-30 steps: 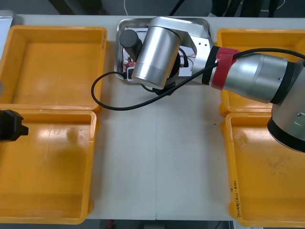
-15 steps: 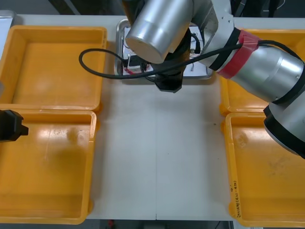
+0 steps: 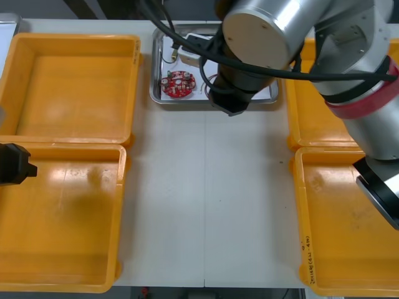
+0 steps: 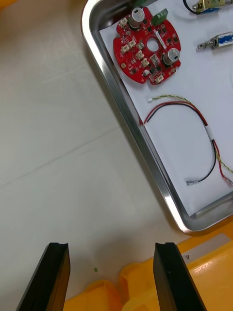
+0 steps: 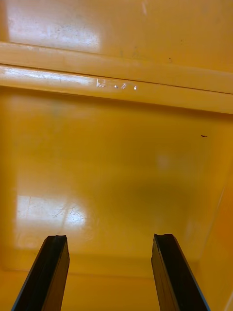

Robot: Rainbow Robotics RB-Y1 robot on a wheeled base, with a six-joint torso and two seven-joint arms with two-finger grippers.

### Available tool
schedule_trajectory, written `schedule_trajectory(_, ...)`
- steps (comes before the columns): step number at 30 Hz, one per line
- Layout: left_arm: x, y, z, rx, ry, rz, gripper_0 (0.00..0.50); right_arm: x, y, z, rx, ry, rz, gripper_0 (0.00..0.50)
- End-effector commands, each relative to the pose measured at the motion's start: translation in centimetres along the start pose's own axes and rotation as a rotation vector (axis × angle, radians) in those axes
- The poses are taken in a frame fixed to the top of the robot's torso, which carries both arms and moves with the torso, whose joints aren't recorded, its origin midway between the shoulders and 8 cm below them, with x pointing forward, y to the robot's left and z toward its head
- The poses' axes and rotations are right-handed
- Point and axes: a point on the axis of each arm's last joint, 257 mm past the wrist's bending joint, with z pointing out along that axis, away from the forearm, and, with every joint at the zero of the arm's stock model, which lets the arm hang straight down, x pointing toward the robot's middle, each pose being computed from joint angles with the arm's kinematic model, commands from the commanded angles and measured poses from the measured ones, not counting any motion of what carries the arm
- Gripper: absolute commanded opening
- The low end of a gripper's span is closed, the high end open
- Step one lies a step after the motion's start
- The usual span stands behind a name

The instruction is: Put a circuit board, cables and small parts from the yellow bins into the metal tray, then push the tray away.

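The metal tray (image 3: 154, 68), white inside, stands at the far middle of the table. In it lie a round red circuit board (image 3: 179, 84) (image 4: 147, 46), a red, yellow and black cable (image 4: 204, 136) and small metal parts (image 4: 217, 41). My right gripper (image 4: 111, 279) is open and holds nothing. It hangs over the bare table just off the tray's near rim (image 4: 133, 124), and in the front view my right gripper (image 3: 227, 104) shows black under its big arm. My left gripper (image 5: 110, 272) is open too, over the floor of the near left yellow bin (image 3: 62, 218).
A far left yellow bin (image 3: 72, 81) and two right yellow bins (image 3: 312, 99) (image 3: 349, 230) flank the table. The right arm covers the tray's right part and some of the far right bin. Orange bin rims (image 4: 160, 284) lie between the right fingers.
The right arm has lifted and swung off the tray toward its near right side, uncovering the circuit board. The left arm has not moved.
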Motion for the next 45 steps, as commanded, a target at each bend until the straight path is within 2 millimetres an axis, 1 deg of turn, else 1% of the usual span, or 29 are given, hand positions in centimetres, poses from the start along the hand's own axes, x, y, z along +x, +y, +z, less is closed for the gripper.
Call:
schedule_trajectory(1, -0.1, 1.1, -1.1, -0.041, -0.016, 0.059, 0.5, 5.1, -2.0, -1.0, 0.022, -0.013, 0.178, 0.497)
schedule_trajectory(2, -0.1, 1.1, -1.1, -0.041, -0.016, 0.059, 0.5, 6.2, -2.2, -1.0, 0.02, -0.01, 0.213, 0.496)
schedule_trajectory(3, -0.1, 1.1, -1.1, -0.041, -0.016, 0.059, 0.5, 6.7, -2.4, -1.1, 0.019, -0.011, 0.232, 0.5)
schedule_trajectory(7, -0.1, 1.1, -1.1, -0.041, -0.016, 0.059, 0.5, 10.1, -3.5, -1.5, -0.003, -0.01, 0.38, 0.5)
schedule_trajectory(8, -0.1, 1.1, -1.1, -0.041, -0.016, 0.059, 0.5, 10.6, -3.7, -1.5, -0.006, -0.008, 0.402, 0.5)
schedule_trajectory(10, -0.1, 1.1, -1.1, -0.041, -0.016, 0.059, 0.5, 12.6, -4.6, -1.5, -0.01, 0.001, 0.49, 0.5)
schedule_trajectory(11, -0.1, 1.1, -1.1, -0.041, -0.016, 0.059, 0.5, 13.2, -4.9, -1.6, -0.007, 0.005, 0.51, 0.5)
schedule_trajectory(13, -0.1, 1.1, -1.1, -0.041, -0.016, 0.059, 0.5, 15.6, -5.9, -1.7, 0.007, 0.016, 0.576, 0.5)
schedule_trajectory(14, -0.1, 1.1, -1.1, -0.041, -0.016, 0.059, 0.5, 16.3, -6.1, -1.7, 0.008, 0.019, 0.596, 0.5)
schedule_trajectory(16, -0.1, 1.1, -1.1, -0.041, -0.016, 0.059, 0.5, 18.7, -7.1, -1.9, 0.019, 0.027, 0.667, 0.5)
schedule_trajectory(17, -0.1, 1.1, -1.1, -0.041, -0.016, 0.059, 0.5, 19.5, -7.3, -2.0, 0.022, 0.032, 0.686, 0.5)
schedule_trajectory(19, -0.1, 1.1, -1.1, -0.041, -0.016, 0.059, 0.5, 22.2, -8.1, -2.1, 0.045, 0.049, 0.759, 0.5)
schedule_trajectory(20, -0.1, 1.1, -1.1, -0.041, -0.016, 0.059, 0.5, 22.9, -8.3, -2.3, 0.053, 0.051, 0.776, 0.5)
schedule_trajectory(21, -0.1, 1.1, -1.1, -0.041, -0.016, 0.059, 0.5, 24.1, -8.6, -2.4, 0.064, 0.058, 0.809, 0.5)
schedule_trajectory(22, -0.1, 1.1, -1.1, -0.041, -0.016, 0.059, 0.5, 25.4, -8.8, -2.5, 0.072, 0.066, 0.84, 0.5)
schedule_trajectory(23, -0.1, 1.1, -1.1, -0.041, -0.016, 0.059, 0.5, 26.0, -8.8, -2.6, 0.075, 0.069, 0.858, 0.5)
schedule_trajectory(25, -0.1, 1.1, -1.1, -0.041, -0.016, 0.059, 0.5, 28.4, -9.1, -3.0, 0.088, 0.079, 0.921, 0.5)
schedule_trajectory(26, -0.1, 1.1, -1.1, -0.041, -0.016, 0.059, 0.5, 28.9, -9.2, -3.1, 0.091, 0.08, 0.937, 0.5)
schedule_trajectory(28, -0.1, 1.1, -1.1, -0.041, -0.016, 0.059, 0.5, 30.9, -9.3, -3.5, 0.102, 0.09, 0.985, 0.5)
schedule_trajectory(34, -0.1, 1.1, -1.1, -0.041, -0.016, 0.059, 0.5, 34.6, -9.1, -4.2, 0.126, 0.122, 1.065, 0.5)
schedule_trajectory(37, -0.1, 1.1, -1.1, -0.041, -0.016, 0.059, 0.5, 35.6, -8.7, -4.5, 0.129, 0.122, 1.088, 0.5)
schedule_trajectory(40, -0.1, 1.1, -1.1, -0.041, -0.016, 0.059, 0.5, 35.5, -8.4, -4.8, 0.134, 0.115, 1.082, 0.5)
schedule_trajectory(45, -0.1, 1.1, -1.1, -0.041, -0.016, 0.059, 0.5, 35.0, -8.6, -5.6, 0.146, 0.08, 1.093, 0.5)
